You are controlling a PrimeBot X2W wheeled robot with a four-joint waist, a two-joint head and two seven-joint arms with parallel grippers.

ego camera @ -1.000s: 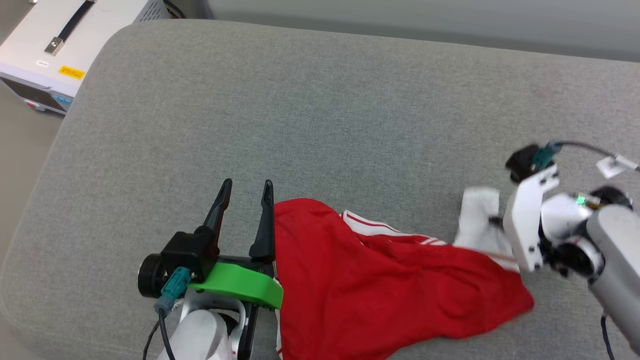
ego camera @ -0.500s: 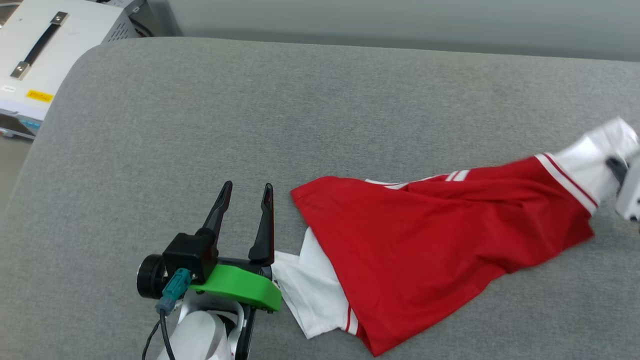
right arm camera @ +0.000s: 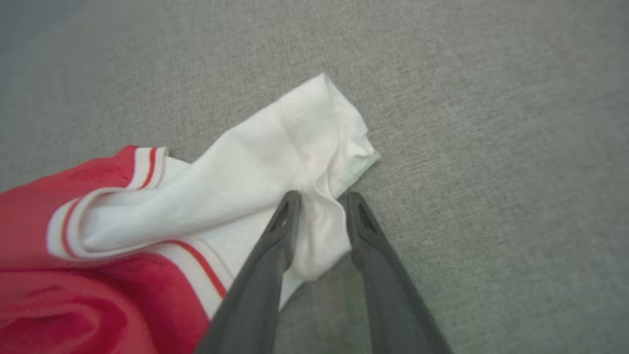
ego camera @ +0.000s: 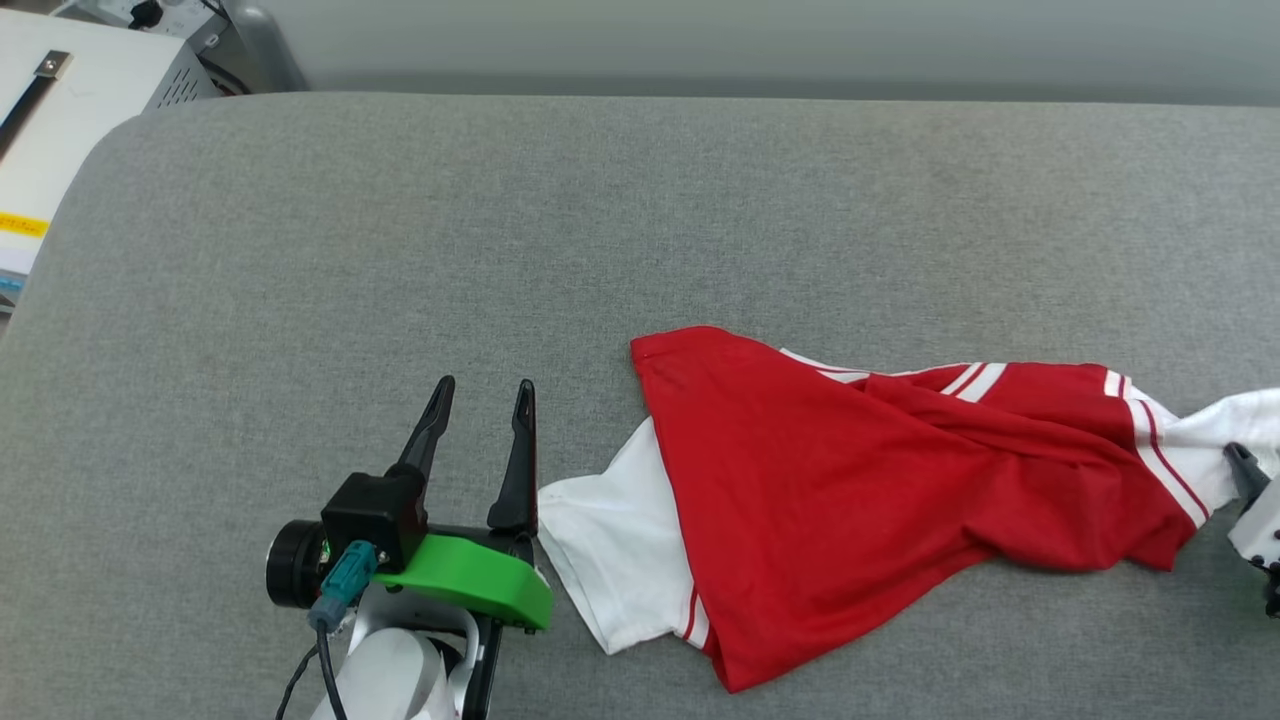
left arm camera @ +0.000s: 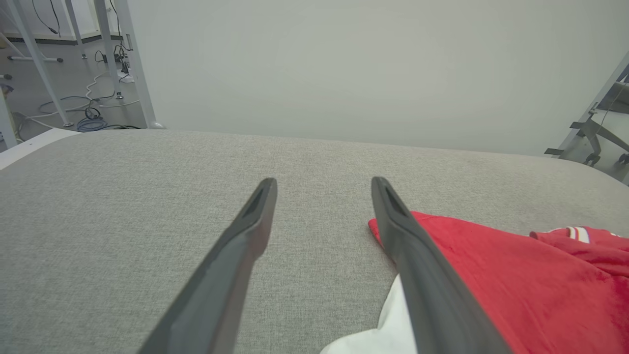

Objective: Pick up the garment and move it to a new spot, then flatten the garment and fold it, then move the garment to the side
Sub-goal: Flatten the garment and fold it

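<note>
The garment [ego camera: 850,500] lay rumpled on the right half of the grey upholstered surface [ego camera: 500,220], which stood before a pale wall [left arm camera: 344,64]. The left gripper [ego camera: 484,383] stood spread wide just beside one white sleeve [ego camera: 610,540]. The right gripper [right arm camera: 323,195] sat slightly parted around the other sleeve [right arm camera: 275,167]; I couldn't tell whether it pinched. Cables [left arm camera: 93,123] trailed on the floor [left arm camera: 29,93].

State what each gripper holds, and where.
Left gripper: nothing. Right gripper: fingers parted around the white sleeve of the shirt; a grip cannot be told.
</note>
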